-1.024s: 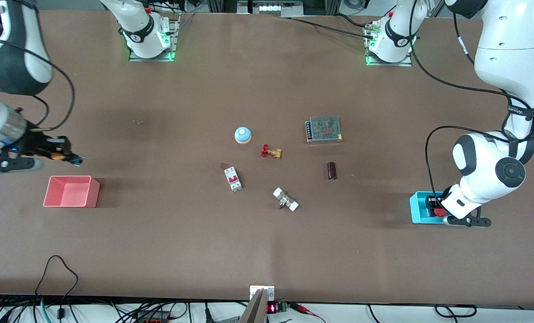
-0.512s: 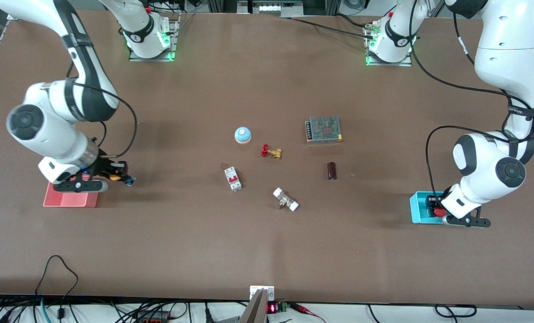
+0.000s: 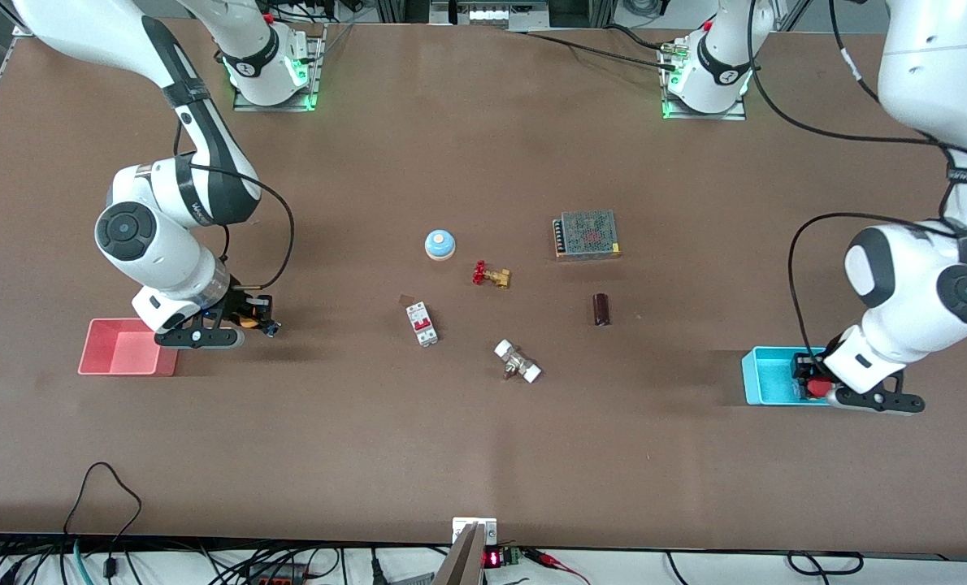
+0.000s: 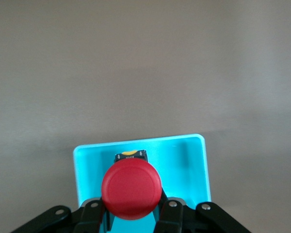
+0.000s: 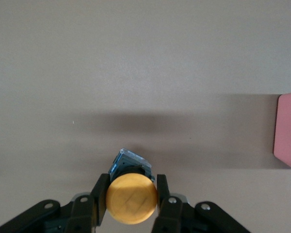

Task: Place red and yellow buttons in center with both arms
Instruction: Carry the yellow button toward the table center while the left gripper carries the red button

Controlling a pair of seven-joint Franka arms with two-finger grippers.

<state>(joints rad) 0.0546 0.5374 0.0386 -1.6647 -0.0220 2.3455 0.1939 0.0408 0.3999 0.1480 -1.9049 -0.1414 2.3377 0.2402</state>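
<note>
Jaws clamped on both sides: the right gripper (image 3: 249, 322) has its jaws pinched tight on the yellow button (image 5: 131, 199), and the left gripper (image 3: 815, 387) has its jaws closed on the red button (image 4: 131, 189). In the right wrist view the yellow cap sits square between the two black fingers (image 5: 100, 198), with a bluish body showing just under it. That gripper is in the air over bare desk (image 3: 483, 455) just beside the pink bin (image 3: 126, 348), at the right arm's end. The bin's corner shows at the edge of the right wrist view too.

At the left arm's end, the red button (image 3: 817, 388) is held over the blue bin (image 3: 764, 375), at the bin's edge toward that arm. The left wrist view looks straight down on the red cap, the black body with a yellow mark below it, and the bin's bright blue floor and rim (image 4: 140, 141) under that.

In the middle of the desk lies the clutter: a blue bell (image 3: 440, 244), a brass valve (image 3: 492, 275) with a red handle, a white breaker (image 3: 422, 322), a white-ended fitting (image 3: 517, 361), a mesh-topped box (image 3: 587, 234) and a small dark cylinder (image 3: 601, 309). Neither button is on the desk.
</note>
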